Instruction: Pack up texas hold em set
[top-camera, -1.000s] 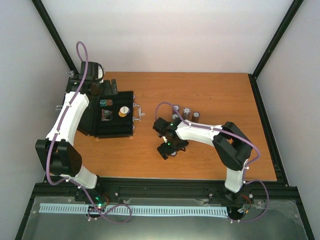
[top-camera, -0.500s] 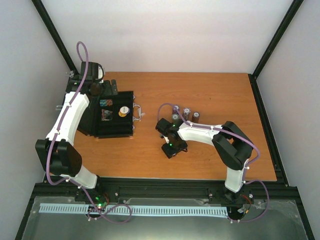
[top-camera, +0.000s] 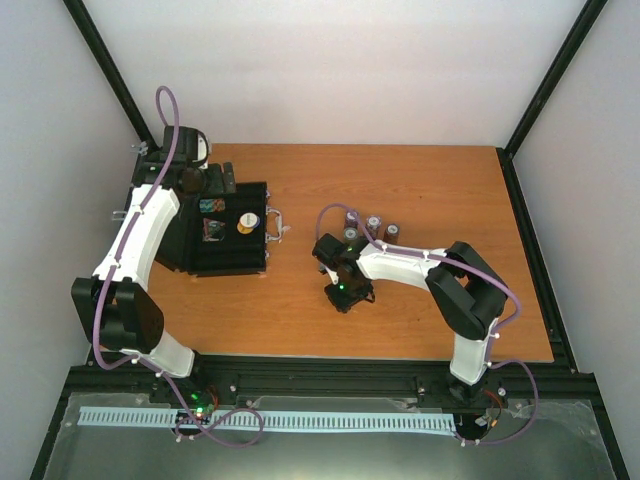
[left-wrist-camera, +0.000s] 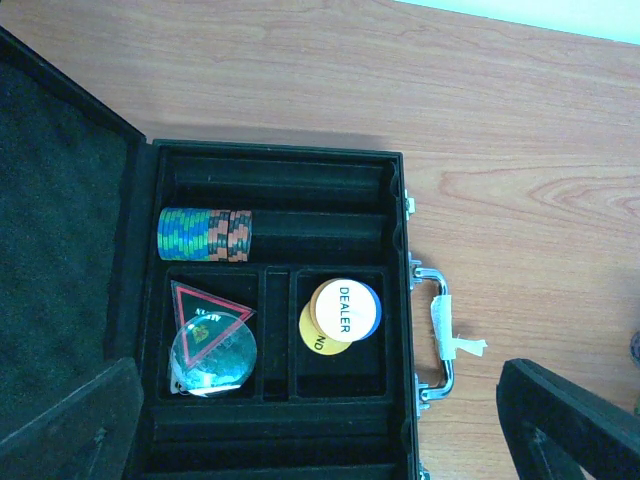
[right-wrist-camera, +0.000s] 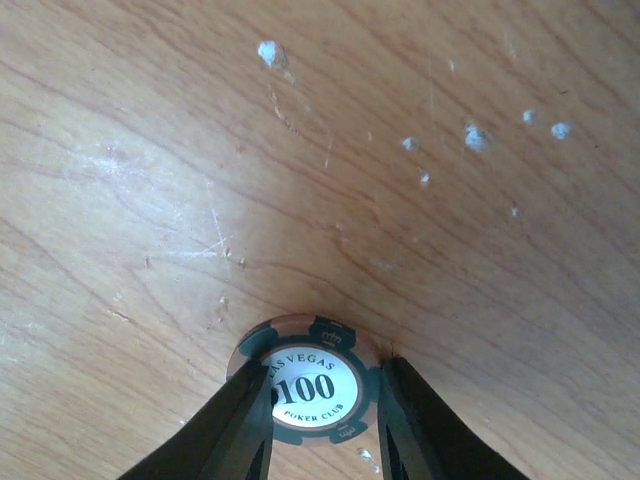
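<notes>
The black case (top-camera: 228, 262) lies open at the left of the table. In the left wrist view its tray (left-wrist-camera: 280, 165) holds a row of striped chips (left-wrist-camera: 205, 232), the round dealer discs (left-wrist-camera: 345, 308) and a dark triangular token (left-wrist-camera: 195, 300) under a clear disc. My left gripper (left-wrist-camera: 315, 372) hangs open above the tray, nothing between its fingers. My right gripper (top-camera: 346, 296) is down on the table at the middle. In the right wrist view its fingers press both sides of a small chip stack (right-wrist-camera: 312, 385) topped by a "100" chip, which stands on the wood.
Four more chip stacks (top-camera: 373, 226) stand upright on the table just behind the right wrist. The case's silver handle (left-wrist-camera: 440, 325), with a strip of white tape on it, faces the right arm. The case lid (left-wrist-camera: 60, 250) stands raised to the left.
The right gripper has stayed in place and its fingers have closed in from wide open onto the chip stack. The left arm has stayed still.
</notes>
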